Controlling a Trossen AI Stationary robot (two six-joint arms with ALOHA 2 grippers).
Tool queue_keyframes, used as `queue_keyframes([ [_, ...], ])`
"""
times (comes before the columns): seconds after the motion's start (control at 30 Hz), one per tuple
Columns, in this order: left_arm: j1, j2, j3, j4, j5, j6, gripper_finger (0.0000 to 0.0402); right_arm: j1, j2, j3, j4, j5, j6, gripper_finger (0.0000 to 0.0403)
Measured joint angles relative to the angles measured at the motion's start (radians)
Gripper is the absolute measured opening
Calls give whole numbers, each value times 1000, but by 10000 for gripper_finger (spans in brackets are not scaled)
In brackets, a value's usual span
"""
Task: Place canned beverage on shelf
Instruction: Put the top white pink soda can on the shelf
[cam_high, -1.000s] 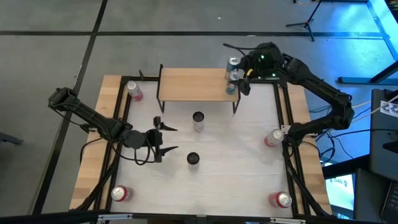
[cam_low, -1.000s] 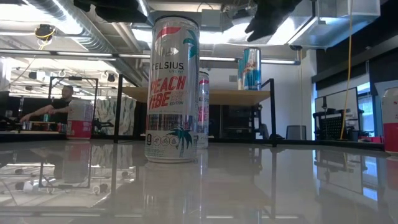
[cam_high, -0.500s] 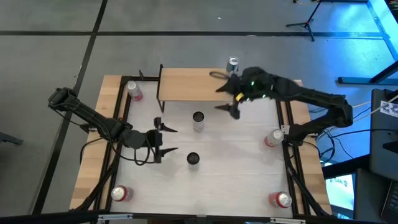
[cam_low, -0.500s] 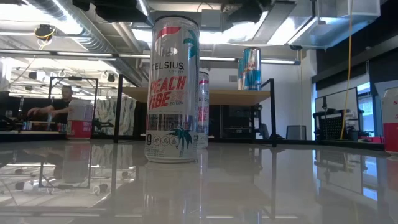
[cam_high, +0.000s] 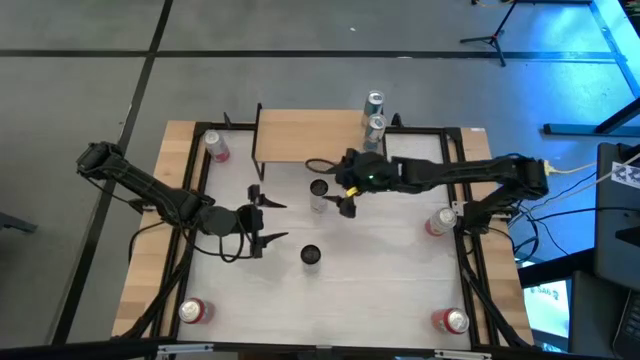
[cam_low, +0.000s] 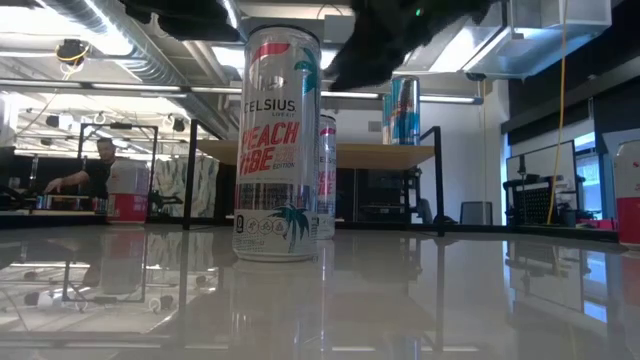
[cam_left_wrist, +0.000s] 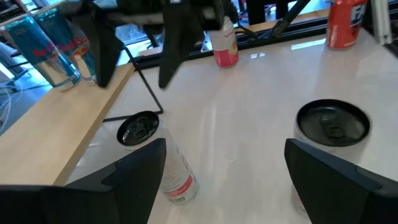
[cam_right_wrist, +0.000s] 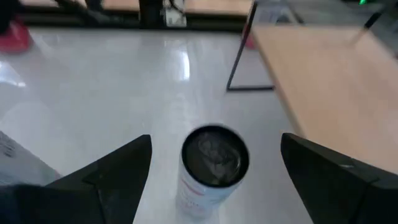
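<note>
The shelf (cam_high: 310, 135) stands at the table's far edge, with two cans (cam_high: 376, 113) upright on its right end. A white can (cam_high: 318, 192) stands on the table just in front of the shelf. My right gripper (cam_high: 330, 186) is open, its fingers higher than the top of this can (cam_right_wrist: 214, 163), apart from it. Another can (cam_high: 310, 256) stands nearer the front. It is the large Celsius can (cam_low: 282, 150) in the low view. My left gripper (cam_high: 268, 222) waits open to the left of both cans, with nothing between its fingers.
Further cans stand along the table's sides: a pink one (cam_high: 216, 146) far left, a red one (cam_high: 438, 222) at the right, one (cam_high: 193, 310) near left and one (cam_high: 450, 320) near right. White tabletop lies bare between them. A person (cam_low: 95, 170) is in the room beyond.
My right gripper has left the shelf's right end. It has swung down and toward the table's left and near side to the white can in front of the shelf, and has stayed open. The cans on the shelf stand where they were.
</note>
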Motion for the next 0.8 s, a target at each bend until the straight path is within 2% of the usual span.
queue_keyframes([
  [0.17, 29, 30, -1, 3, -14, -1, 318, -8, 61, 0, 11, 69, -2, 353],
  [0.3, 71, 70, -1, 3, -25, -8, 318, -8, 66, 0, 14, 32, -2, 353],
  [0.57, 153, 153, -1, 38, -19, -9, 318, -7, 73, 0, 12, 27, -2, 353],
  [0.7, 199, 180, -1, 50, -14, -45, 318, -7, 69, 1, -42, 31, 2, 353],
  [0.8, 230, 199, -1, 49, 38, -62, 318, -1, 49, 1, -124, 30, 31, 353],
])
